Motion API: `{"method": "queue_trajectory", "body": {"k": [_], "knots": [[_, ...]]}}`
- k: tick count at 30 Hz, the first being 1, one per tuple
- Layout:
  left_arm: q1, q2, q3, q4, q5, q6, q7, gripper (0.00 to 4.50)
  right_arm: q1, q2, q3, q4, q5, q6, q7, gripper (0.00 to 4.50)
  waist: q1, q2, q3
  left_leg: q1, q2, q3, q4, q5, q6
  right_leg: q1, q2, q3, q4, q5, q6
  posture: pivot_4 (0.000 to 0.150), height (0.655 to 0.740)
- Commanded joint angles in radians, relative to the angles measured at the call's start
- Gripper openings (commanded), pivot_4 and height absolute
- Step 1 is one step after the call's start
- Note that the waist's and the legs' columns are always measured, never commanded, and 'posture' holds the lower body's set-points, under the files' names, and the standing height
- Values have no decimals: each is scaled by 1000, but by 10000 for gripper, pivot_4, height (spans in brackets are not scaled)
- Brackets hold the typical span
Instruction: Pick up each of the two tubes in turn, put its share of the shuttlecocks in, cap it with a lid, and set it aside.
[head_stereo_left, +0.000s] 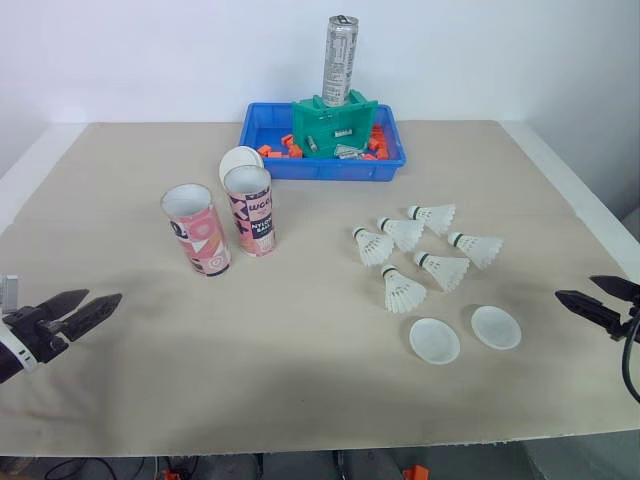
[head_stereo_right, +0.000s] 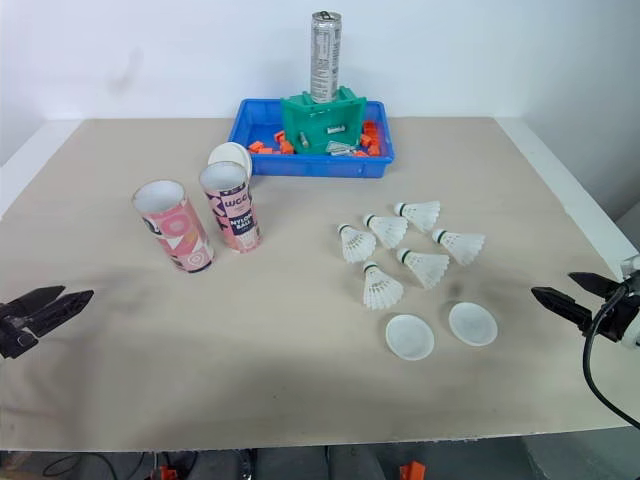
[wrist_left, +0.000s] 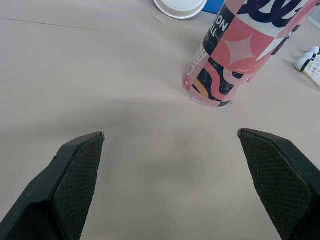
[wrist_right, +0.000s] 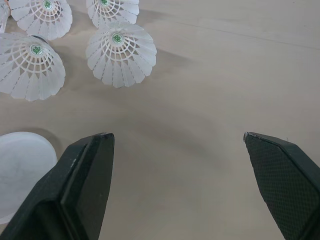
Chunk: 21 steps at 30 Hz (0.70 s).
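Note:
Two pink patterned tubes stand upright and uncapped left of centre, one (head_stereo_left: 197, 232) nearer me and one (head_stereo_left: 250, 210) just behind it to the right. A white lid (head_stereo_left: 238, 162) leans behind the second tube. Several white shuttlecocks (head_stereo_left: 403, 233) lie in a loose cluster right of centre, and two more white lids (head_stereo_left: 434, 340) (head_stereo_left: 496, 327) lie flat in front of them. My left gripper (head_stereo_left: 103, 298) is open and empty near the table's front left, well short of the nearer tube (wrist_left: 235, 55). My right gripper (head_stereo_left: 575, 287) is open and empty at the front right, beside the lids.
A blue tray (head_stereo_left: 320, 170) at the back centre holds orange pieces, a green holder (head_stereo_left: 335, 122) and a tall silver can (head_stereo_left: 340, 60). The table's right edge runs close to my right gripper.

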Motion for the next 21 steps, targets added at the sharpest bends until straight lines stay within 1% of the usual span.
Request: {"method": "queue_trajectory", "body": {"k": [1, 4, 21], "knots": [[-17, 20, 10, 0, -19, 15, -2, 45000, -15, -23, -9, 10, -2, -27, 5, 44334, 0, 0, 0, 0, 0, 0, 0, 0, 0, 0, 0, 0, 0, 0, 0, 1500, 7075], [-23, 9, 6, -7, -1, -4, 10, 45000, -20, -13, -3, 20, -4, -41, 4, 44334, 0, 0, 0, 0, 0, 0, 0, 0, 0, 0, 0, 0, 0, 0, 0, 1500, 7075], [-2, 2, 20, -25, -14, 4, 10, 45000, -24, -3, 21, 14, 1, -51, -3, 44334, 0, 0, 0, 0, 0, 0, 0, 0, 0, 0, 0, 0, 0, 0, 0, 1500, 7075]]}}
